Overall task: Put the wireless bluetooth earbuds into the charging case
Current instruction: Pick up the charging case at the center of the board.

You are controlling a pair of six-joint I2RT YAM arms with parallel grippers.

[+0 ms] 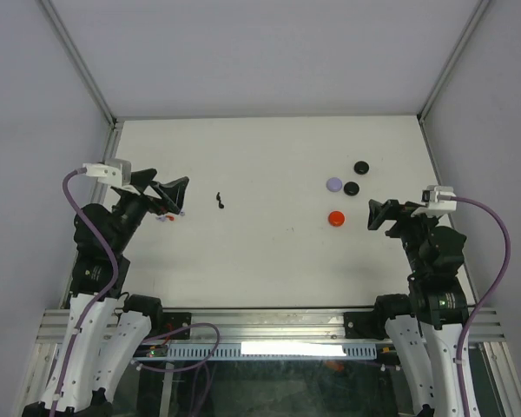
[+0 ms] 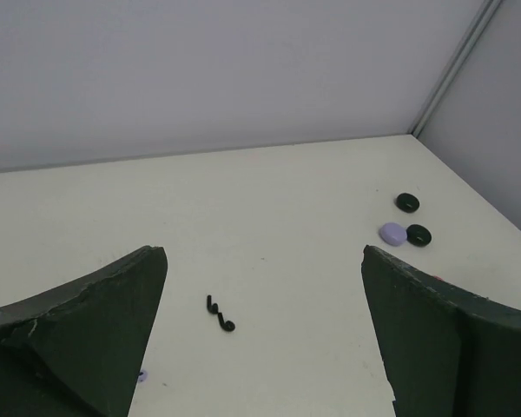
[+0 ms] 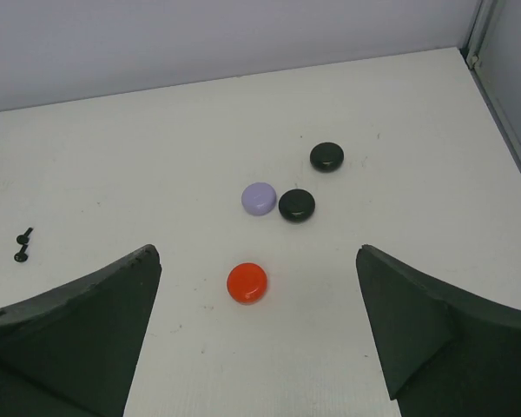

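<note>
Loose earbuds (image 1: 220,201) on worktop (image 1: 269,156); left tool (image 1: 167,189), right tool (image 1: 380,214) spread, empty.
Likely light, hard, slippery: pinch gently across the bud body.

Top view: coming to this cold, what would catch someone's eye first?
The red disc on the right of the table, with a purple disc beyond it, a black disc beside that and another farther back. Next, the small black earbuds lying alone left of centre. The left gripper and right gripper both hang open and empty.
</note>
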